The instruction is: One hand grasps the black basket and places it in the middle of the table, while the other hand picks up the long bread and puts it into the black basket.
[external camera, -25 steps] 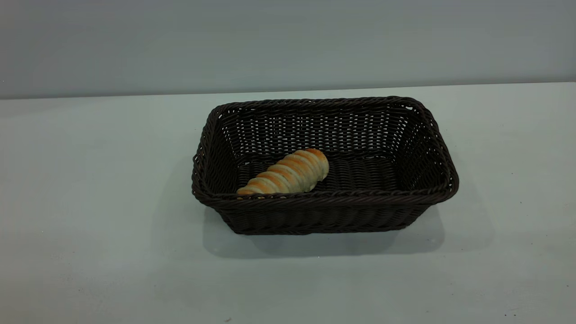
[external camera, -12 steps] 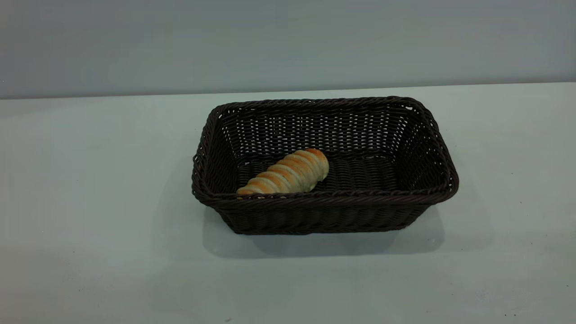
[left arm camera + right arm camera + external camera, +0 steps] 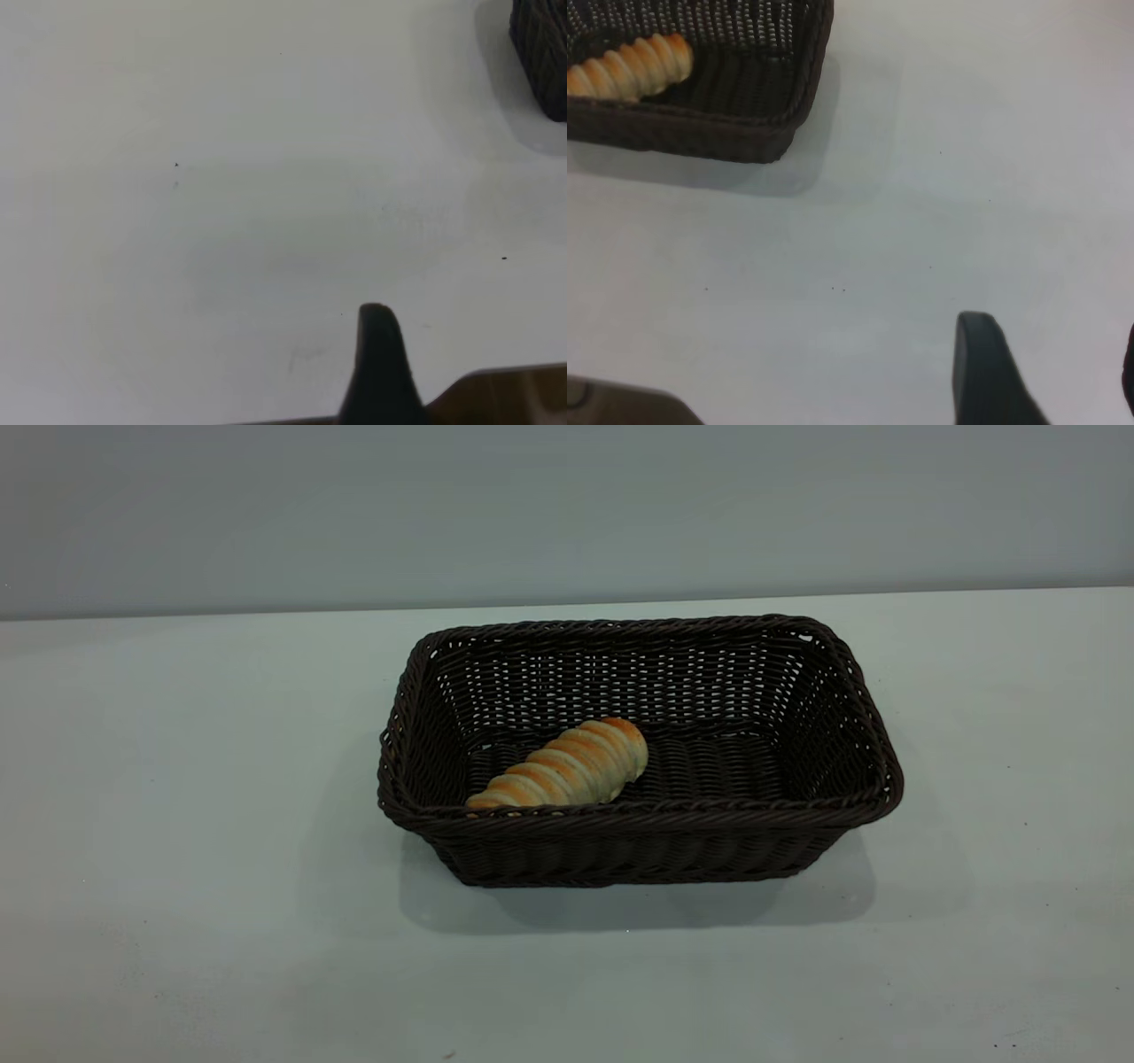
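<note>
Basket: black basket (image 3: 640, 815) stood on the table (image 3: 177, 868), roughly mid-table in the exterior view, flat on its base, rim up.
Bread: long bread (image 3: 563, 768) lay inside the basket, slanted across the floor, its lower end against the near wall and toward the basket's left end.
Left gripper: left gripper (image 3: 379, 372) hung over bare tabletop, well apart from the basket, whose corner alone showed at the edge of the left wrist view. Only one dark finger was visible; the jaws were open. Nothing was seen in its hold.
Right gripper: right gripper (image 3: 1050, 372) sat over bare table beside the basket's corner, apart from it. One finger showed fully, and a dark sliver at the frame edge looked like the other, suggesting spread jaws gripping nothing.
Progress: judged complete, with both placements apparently done.
Risk, basket: any sweep by the right arm toward the basket could clip the braided rim and push it off centre.
Risk, bread: a knock on the near wall could roll the loaf.
Risk, left arm: low, given its distance.
</note>
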